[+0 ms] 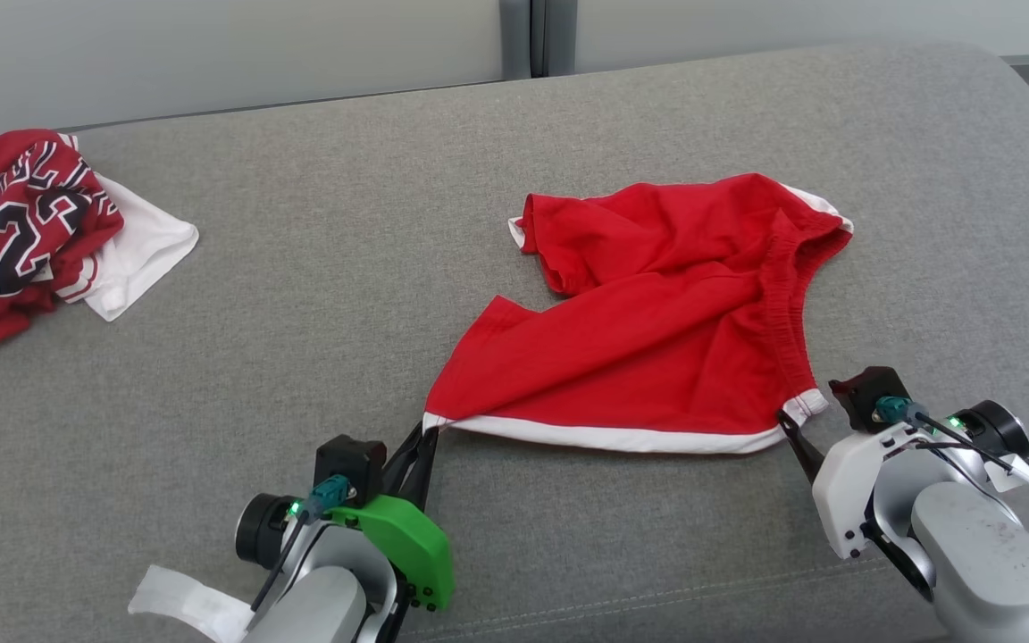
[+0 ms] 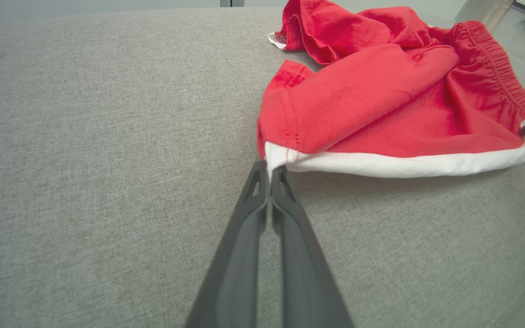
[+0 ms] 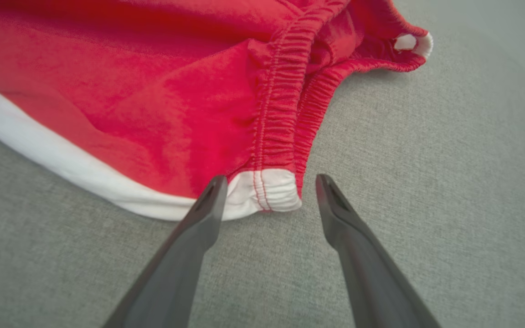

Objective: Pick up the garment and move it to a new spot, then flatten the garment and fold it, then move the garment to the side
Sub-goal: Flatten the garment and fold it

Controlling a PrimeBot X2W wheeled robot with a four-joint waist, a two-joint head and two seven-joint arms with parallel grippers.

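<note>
Shorts (image 1: 657,313), red with white edge, lie crumpled on grey cushion (image 1: 300,339), right of middle. White hem faces robot. Left gripper (image 2: 269,169) pinched tight on left white corner of hem. Right gripper (image 3: 269,182) spread wide, one finger each side of white corner by stretchy waistband, not squeezing. Red number jersey (image 1: 23,223) and white cloth (image 1: 144,246) heaped far left, well apart from shorts.

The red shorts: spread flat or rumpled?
Rumpled. The red shorts lie bunched on the grey cushion, with folds across the cloth and one leg doubled over.
</note>
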